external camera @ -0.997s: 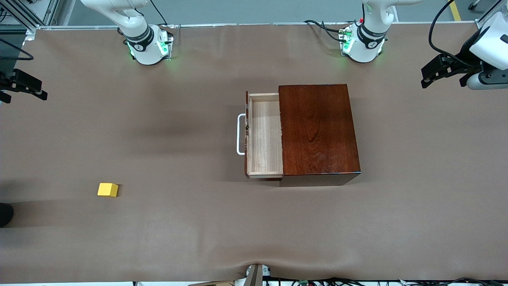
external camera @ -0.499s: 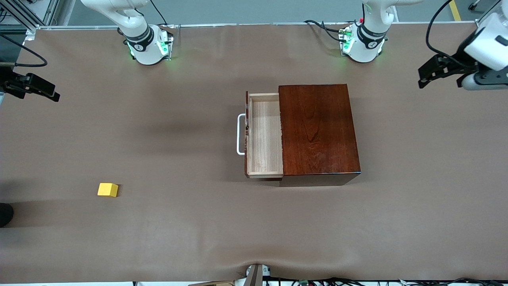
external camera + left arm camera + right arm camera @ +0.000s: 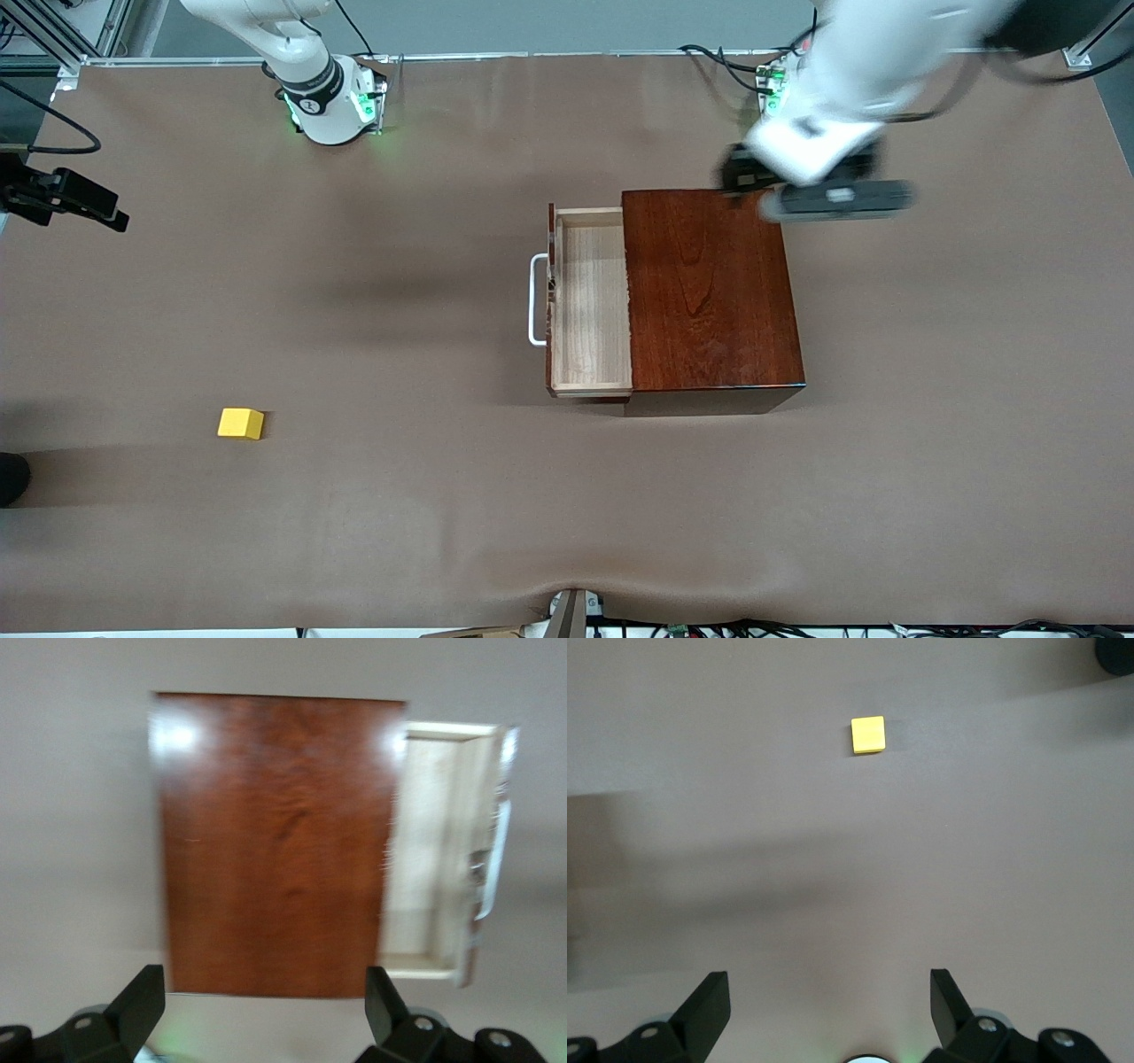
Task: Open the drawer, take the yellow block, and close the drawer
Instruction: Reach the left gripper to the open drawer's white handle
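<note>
Glossy dark reddish-brown wooden box [image 3: 713,288] with visible grain; pale-wood drawer tray [image 3: 591,301] with white U-shaped bar handle [image 3: 534,299]. Small bright yellow cubic block [image 3: 240,424], plain faces, on matte brown table cover [image 3: 354,532]. White arms, black grippers, green lights at bases.

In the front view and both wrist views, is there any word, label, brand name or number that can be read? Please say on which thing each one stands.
No readable text in any view.
Round marks on the dark collars of the arm bases: too small to read.
Wooden box, drawer with its white handle, yellow block: plain, no lettering.
Left gripper, over the box, and right gripper, over bare table: no markings visible.
</note>
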Robot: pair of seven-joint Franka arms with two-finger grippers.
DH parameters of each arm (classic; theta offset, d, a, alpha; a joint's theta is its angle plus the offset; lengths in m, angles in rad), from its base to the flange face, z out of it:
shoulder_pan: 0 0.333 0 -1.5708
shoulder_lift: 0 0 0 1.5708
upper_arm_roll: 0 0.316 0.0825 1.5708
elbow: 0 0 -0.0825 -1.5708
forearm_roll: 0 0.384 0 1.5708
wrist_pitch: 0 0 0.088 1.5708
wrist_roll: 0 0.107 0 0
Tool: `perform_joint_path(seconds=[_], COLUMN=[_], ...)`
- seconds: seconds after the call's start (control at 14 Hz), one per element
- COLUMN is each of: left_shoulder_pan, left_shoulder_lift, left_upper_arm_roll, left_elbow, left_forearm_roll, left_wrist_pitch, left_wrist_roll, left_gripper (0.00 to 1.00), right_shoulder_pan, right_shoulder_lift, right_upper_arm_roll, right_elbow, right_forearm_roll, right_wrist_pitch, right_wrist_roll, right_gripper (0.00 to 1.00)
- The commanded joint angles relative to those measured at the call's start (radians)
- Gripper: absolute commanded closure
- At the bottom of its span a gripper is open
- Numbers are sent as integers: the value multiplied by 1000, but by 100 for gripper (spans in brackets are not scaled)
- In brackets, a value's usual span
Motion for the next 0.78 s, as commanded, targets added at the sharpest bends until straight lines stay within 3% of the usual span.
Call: perform_joint_path(seconds=[0.0,0.28,0.57,0.71], left_shoulder_pan=[-142,-321,-657,-697], left_shoulder_lift=[158,345,494,557], left_upper_arm_roll=[14,52,370,406], left_elbow=[96,162,217,229], left_forearm_roll=[23,92,108,105], left_wrist_pitch=[98,332,465,519], left_wrist_roll=[-244,-552,-715,-798], left_gripper=[0,0,0,0], right_shoulder_pan=[-15,-15,-15,-17], right_shoulder_lift=[-16,-16,-13,-13], right_upper_arm_roll=[9,9,9,9], right_elbow=[-23,-24,-23,-23], right_forearm_roll=[0,-2,-7,-7], right_wrist_pitch=[9,9,11,9], right_wrist_roll=[-13,-13,-13,-13], right_gripper=[0,0,0,0])
